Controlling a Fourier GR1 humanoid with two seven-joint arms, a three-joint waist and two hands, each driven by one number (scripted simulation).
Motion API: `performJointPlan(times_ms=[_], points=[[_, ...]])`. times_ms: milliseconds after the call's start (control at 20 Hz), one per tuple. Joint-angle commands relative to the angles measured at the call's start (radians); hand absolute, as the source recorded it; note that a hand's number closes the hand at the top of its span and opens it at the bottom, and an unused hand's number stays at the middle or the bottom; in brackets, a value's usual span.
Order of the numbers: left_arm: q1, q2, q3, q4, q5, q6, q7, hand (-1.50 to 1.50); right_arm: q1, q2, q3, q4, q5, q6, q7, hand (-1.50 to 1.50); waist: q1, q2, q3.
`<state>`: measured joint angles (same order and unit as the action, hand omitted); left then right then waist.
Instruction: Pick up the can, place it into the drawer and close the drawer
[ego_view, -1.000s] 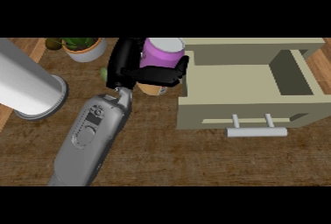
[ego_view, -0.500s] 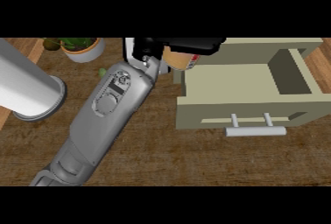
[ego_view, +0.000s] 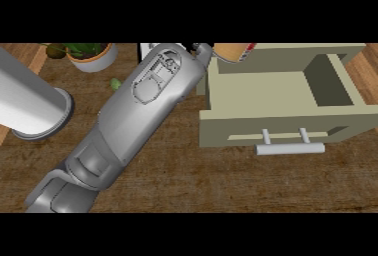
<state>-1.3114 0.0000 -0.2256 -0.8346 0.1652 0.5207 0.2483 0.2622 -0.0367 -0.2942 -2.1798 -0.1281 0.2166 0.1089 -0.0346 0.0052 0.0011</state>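
The can (ego_view: 233, 52), tan with a red patch, shows only partly at the top of the view, over the back left corner of the open beige drawer (ego_view: 260, 96). My left hand (ego_view: 200, 48) is mostly cut off there; a small black part shows beside the can, which it holds. The grey left forearm runs from the lower left up to the drawer's left side. The drawer's inside is bare, and its white bar handle (ego_view: 289, 149) faces me. My right hand does not show.
A tall white cylinder (ego_view: 29, 102) stands at the left edge. A potted plant (ego_view: 90, 56) sits at the back left, with a small green leaf (ego_view: 115, 83) on the wooden counter beside it.
The left arm has stretched forward and to the right, carrying the can from left of the drawer to its back left corner. The hand has slid mostly out of the top of the view.
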Motion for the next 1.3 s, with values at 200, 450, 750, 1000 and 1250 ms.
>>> performJointPlan(times_ms=[200, 450, 750, 1000, 1250], points=[[-0.171, 0.000, -0.062, 0.221, 0.095, 0.063, -0.053, 1.50, -0.036, -0.004, 0.010, 0.074, 0.029, 0.013, -0.043, -1.50, -0.026, 0.007, 0.001], [-0.191, 0.000, -0.096, 0.324, 0.148, 0.030, -0.114, 1.50, -0.050, 0.012, 0.037, -0.012, 0.023, -0.019, 0.044, -1.50, -0.032, 0.010, 0.001], [-0.159, 0.000, -0.174, 0.363, 0.239, 0.054, -0.179, 1.50, -0.067, 0.003, 0.027, 0.030, 0.030, -0.011, 0.014, -1.50, -0.044, 0.012, 0.001], [-0.148, 0.000, -0.271, 0.365, 0.279, 0.131, -0.199, 1.50, -0.083, 0.006, 0.049, 0.087, 0.062, -0.001, -0.028, -1.50, -0.067, 0.016, 0.003], [-0.185, 0.000, -0.275, 0.442, 0.296, 0.102, -0.238, 1.50, -0.135, -0.009, 0.047, 0.107, 0.053, -0.005, -0.013, -1.50, -0.068, 0.022, 0.002]])
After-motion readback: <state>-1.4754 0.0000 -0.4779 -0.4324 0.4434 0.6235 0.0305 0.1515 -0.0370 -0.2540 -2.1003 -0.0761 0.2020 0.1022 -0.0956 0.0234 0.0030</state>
